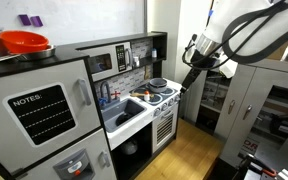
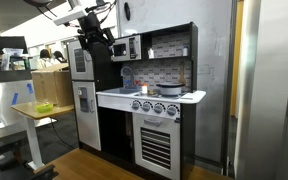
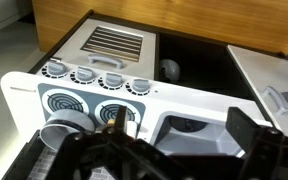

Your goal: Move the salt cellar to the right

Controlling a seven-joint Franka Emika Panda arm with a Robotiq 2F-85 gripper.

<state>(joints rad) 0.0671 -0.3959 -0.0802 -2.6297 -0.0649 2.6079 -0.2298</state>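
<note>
The salt cellar (image 3: pixel 115 119) is a small white shaker with an orange-red top. It stands on the toy stove top (image 3: pixel 84 95) between the burners and the sink, and shows as a small item in both exterior views (image 1: pixel 143 95) (image 2: pixel 142 91). My gripper (image 3: pixel 182 130) is open and empty, hovering above the counter with its dark fingers over the sink side. The left finger lies just beside the salt cellar in the wrist view. In the exterior views the gripper (image 1: pixel 188 78) (image 2: pixel 98 58) hangs above the play kitchen.
A silver pot (image 3: pixel 62 126) (image 1: pixel 159 84) sits on a burner. The sink (image 3: pixel 189 125) lies beside the stove. A row of knobs (image 3: pixel 94 76) and the oven door (image 3: pixel 112 42) are below. An orange bowl (image 1: pixel 24 42) rests on the toy fridge.
</note>
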